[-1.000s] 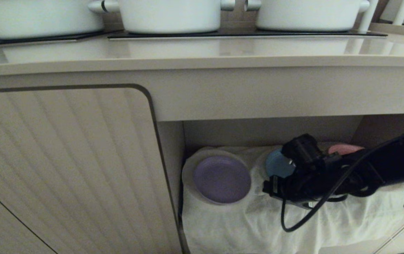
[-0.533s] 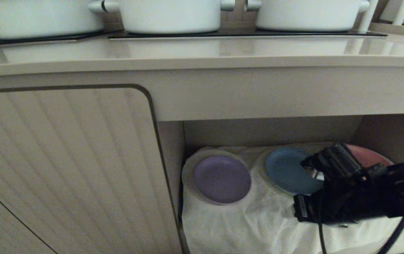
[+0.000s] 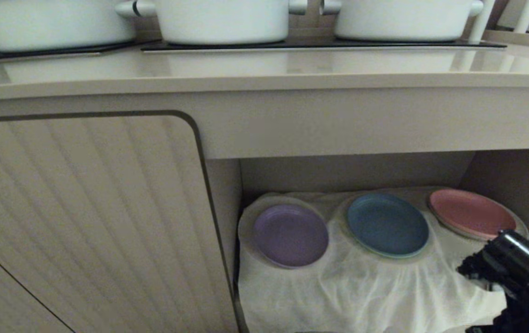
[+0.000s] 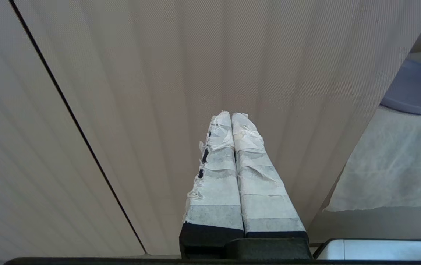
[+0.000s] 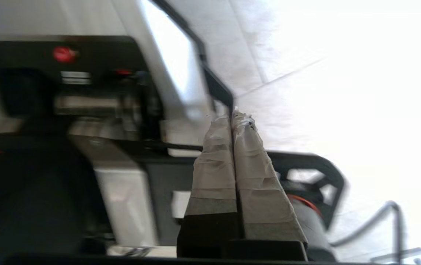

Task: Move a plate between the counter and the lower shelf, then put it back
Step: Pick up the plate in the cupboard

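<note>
While the plate (image 3: 291, 235) lies flat on the white cloth (image 3: 352, 286) at the left end of the lower shelf (image 3: 357, 173), lower centre of frame, we note blue plate (image 3: 387, 225) and pink plate (image 3: 470, 213) beside it. Right gripper (image 5: 234, 116): fingers pressed together, holding nothing, arm at lower right corner. Left gripper (image 4: 231, 116): fingers together, empty, facing the ribbed cabinet door (image 4: 140, 92). Counter (image 3: 264, 69) across the top.

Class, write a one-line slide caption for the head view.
Purple plate, blue plate and pink plate on the lower shelf.
</note>
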